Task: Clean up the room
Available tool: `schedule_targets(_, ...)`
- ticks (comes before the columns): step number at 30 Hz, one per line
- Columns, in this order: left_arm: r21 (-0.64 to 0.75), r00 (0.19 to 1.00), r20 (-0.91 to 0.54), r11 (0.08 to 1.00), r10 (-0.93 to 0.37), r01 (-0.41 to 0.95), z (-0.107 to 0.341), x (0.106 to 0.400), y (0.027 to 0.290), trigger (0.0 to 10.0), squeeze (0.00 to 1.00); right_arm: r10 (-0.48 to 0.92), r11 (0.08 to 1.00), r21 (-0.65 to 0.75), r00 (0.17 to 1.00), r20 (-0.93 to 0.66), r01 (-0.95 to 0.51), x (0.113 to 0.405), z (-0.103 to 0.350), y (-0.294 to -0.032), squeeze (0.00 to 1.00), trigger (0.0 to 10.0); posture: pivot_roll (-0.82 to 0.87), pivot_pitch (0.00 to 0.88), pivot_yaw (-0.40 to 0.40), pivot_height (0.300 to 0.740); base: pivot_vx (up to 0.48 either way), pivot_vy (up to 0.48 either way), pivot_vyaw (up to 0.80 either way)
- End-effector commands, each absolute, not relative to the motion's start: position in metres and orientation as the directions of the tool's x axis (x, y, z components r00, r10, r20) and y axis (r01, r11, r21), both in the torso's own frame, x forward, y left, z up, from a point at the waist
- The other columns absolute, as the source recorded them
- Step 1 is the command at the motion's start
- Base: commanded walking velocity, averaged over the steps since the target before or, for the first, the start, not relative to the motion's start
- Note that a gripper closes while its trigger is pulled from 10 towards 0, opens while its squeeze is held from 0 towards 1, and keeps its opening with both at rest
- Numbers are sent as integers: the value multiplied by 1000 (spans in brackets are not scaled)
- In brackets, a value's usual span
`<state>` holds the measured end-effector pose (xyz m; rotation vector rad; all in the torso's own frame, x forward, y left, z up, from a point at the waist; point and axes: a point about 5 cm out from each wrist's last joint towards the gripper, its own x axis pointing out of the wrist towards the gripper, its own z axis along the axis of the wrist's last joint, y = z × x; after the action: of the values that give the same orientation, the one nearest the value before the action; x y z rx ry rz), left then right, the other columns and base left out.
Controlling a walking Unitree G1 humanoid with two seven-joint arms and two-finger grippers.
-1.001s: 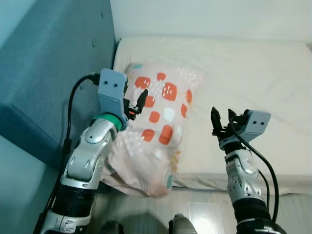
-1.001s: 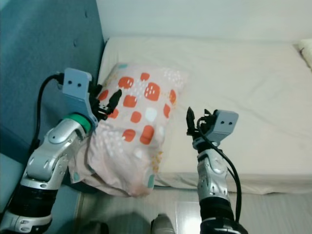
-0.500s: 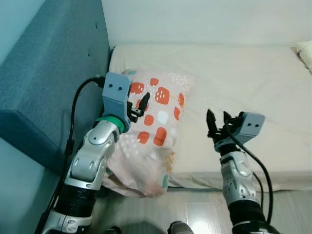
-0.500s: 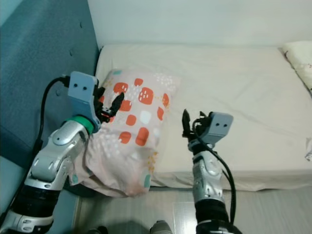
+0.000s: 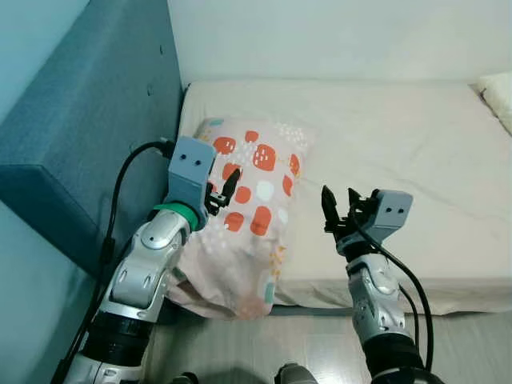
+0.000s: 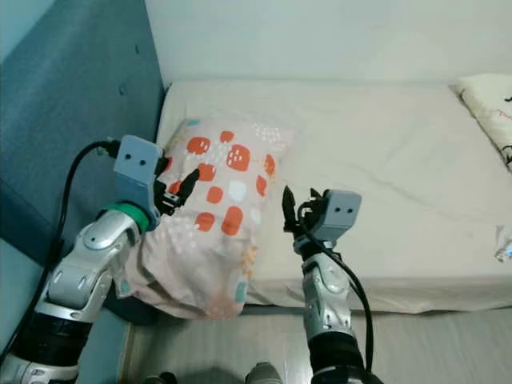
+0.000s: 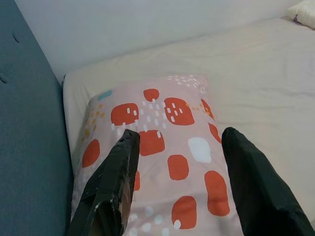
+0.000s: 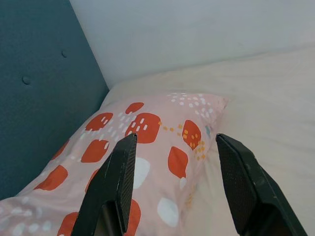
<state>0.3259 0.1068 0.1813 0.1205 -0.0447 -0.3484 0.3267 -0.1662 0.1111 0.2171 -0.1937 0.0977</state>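
Two grippers hang in front of us over the near edge of a bed (image 5: 400,136); our left gripper (image 5: 222,192) sits above the pillow (image 5: 252,200), its fingers (image 7: 118,172) spread apart with nothing between them, and we cannot tell whether they touch the fabric; our right gripper (image 5: 340,210) is raised just beside the pillow's right edge, over the bare sheet, its fingers (image 8: 120,182) also held apart and empty; the pillow is pale pink with orange-red blotches and small white and teal marks, and it lies at the left end of the mattress close to the blue padded headboard (image 5: 88,120), its lower part drooping over the near edge of the bed toward the floor (image 5: 320,360); a white wall (image 5: 320,36) runs along the far side of the mattress; a second, light-coloured pillow (image 6: 492,100) lies at the far right end of the bed, well apart from both grippers; a small pale object (image 6: 504,252) shows at the right edge near the mattress side, too small for us to identify; black cables (image 5: 116,200) loop along our left arm beside the headboard.
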Motion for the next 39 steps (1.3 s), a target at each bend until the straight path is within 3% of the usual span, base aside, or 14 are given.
schedule_targets(1,134,937,-4,929,-349,346,174,325,106,10000,0,70,972,209,983,172,-106,322,102,-166,0,10000,-98,66,47,740,0,0,0)
schedule_targets(39,139,942,-17,933,-334,333,166,326,107,10000,0,71,974,201,984,161,-103,322,99,-165,0,10000,-97,75,40,740,0,0,0)
